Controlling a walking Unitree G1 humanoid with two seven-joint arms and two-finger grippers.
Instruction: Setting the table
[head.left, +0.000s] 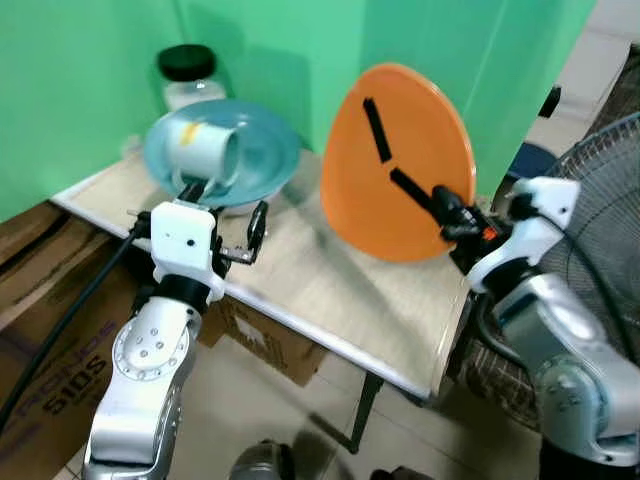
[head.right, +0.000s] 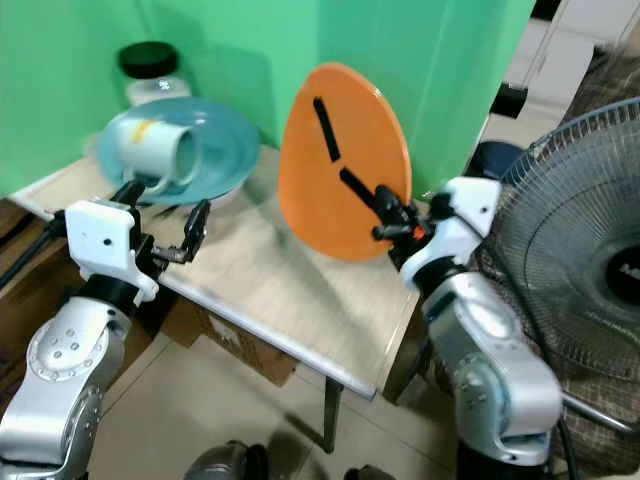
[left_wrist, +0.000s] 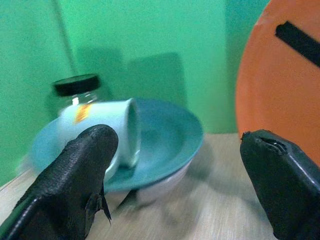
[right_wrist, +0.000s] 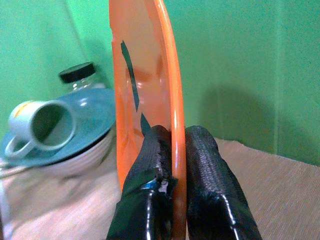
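I see an orange plate (head.left: 400, 160) standing on edge above the table (head.left: 330, 300), two black strips across its face. A white mug (head.left: 205, 150) lies on its side in a teal plate (head.left: 262, 160) stacked on a white bowl (right_wrist: 75, 160).

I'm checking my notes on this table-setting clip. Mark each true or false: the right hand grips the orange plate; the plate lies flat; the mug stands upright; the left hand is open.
1. The right hand grips the orange plate: true, by its rim.
2. The plate lies flat on the table: false, it is held on edge.
3. The mug stands upright: false, it lies on its side in the blue plate.
4. The left hand is open: true, holding nothing.
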